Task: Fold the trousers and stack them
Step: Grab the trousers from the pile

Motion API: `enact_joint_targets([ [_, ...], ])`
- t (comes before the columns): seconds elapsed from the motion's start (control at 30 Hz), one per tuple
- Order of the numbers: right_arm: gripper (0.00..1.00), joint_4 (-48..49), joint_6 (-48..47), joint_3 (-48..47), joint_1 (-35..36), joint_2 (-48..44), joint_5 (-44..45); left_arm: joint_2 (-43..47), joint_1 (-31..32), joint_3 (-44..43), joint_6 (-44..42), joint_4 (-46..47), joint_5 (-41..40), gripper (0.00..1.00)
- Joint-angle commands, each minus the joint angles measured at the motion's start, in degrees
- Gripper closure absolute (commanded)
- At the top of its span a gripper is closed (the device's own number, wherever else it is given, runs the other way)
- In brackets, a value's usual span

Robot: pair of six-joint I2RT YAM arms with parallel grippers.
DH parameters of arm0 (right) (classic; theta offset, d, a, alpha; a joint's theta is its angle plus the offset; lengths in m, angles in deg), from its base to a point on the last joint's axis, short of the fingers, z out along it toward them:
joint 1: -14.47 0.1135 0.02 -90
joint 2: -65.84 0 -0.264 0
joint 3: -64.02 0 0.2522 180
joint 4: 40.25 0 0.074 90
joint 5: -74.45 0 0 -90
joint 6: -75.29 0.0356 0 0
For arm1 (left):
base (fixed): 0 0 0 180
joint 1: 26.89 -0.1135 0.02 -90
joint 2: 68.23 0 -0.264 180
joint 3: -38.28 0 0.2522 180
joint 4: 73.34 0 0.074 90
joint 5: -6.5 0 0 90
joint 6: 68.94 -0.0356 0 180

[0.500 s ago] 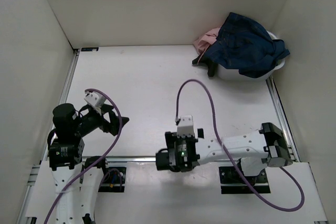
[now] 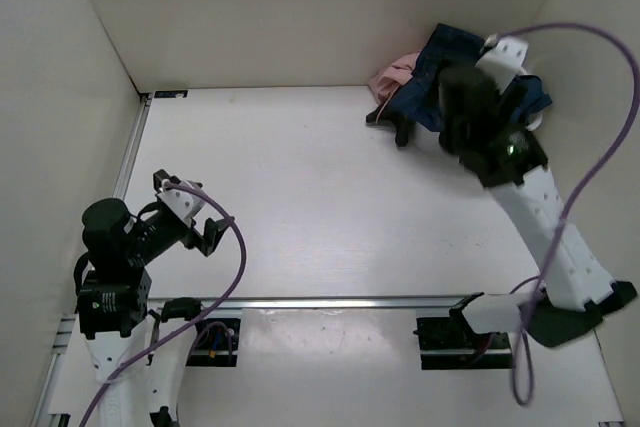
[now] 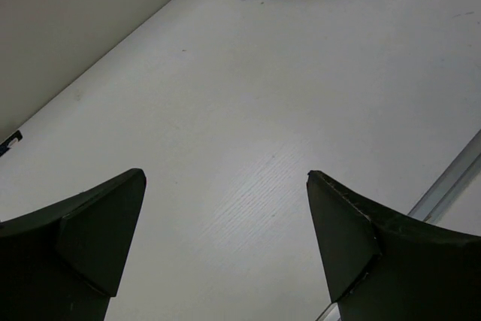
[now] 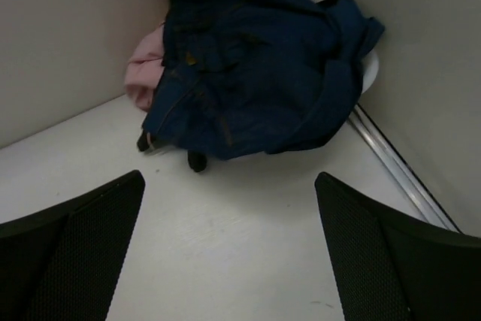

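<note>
The trousers (image 4: 255,73) are dark navy jeans, heaped crumpled over a white basin (image 4: 367,69) in the back right corner. In the top view the trousers (image 2: 425,87) are partly hidden by my right arm. My right gripper (image 2: 487,112) hangs raised just in front of the heap; the right wrist view shows this gripper (image 4: 229,178) open and empty over bare table, short of the denim. My left gripper (image 2: 195,209) stays near the front left, far from the trousers. The left wrist view has it (image 3: 225,176) open above the tabletop with nothing between its fingers.
A pink garment (image 2: 393,72) lies against the back wall beside the jeans. A black garment (image 2: 392,119) pokes out under their near edge. White walls close in the table on three sides. A metal rail (image 2: 350,302) runs along the near edge, another (image 4: 391,163) along the right wall.
My right arm has swung from the near middle of the table out to the back right corner, over the jeans. The left arm has shifted slightly to the left.
</note>
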Motion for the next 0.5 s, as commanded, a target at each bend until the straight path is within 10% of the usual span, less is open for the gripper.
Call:
enact_joint_targets([
  [0.0, 0.01, -0.22, -10.12, -13.47, -13.58, 15.97, -15.12, -4.32, 0.34, -1.19, -2.79, -2.05, -1.54, 0.00],
  [0.17, 0.01, -17.59, -6.96, -48.47, -26.52, 43.92, -15.50, -10.92, 0.34, -1.71, -2.25, -2.05, -1.54, 0.00],
  [0.47, 0.01, -11.26, -4.03, -38.46, -38.05, 50.11, -28.34, -16.73, 0.34, -1.72, -2.78, -2.05, -0.49, 0.00],
])
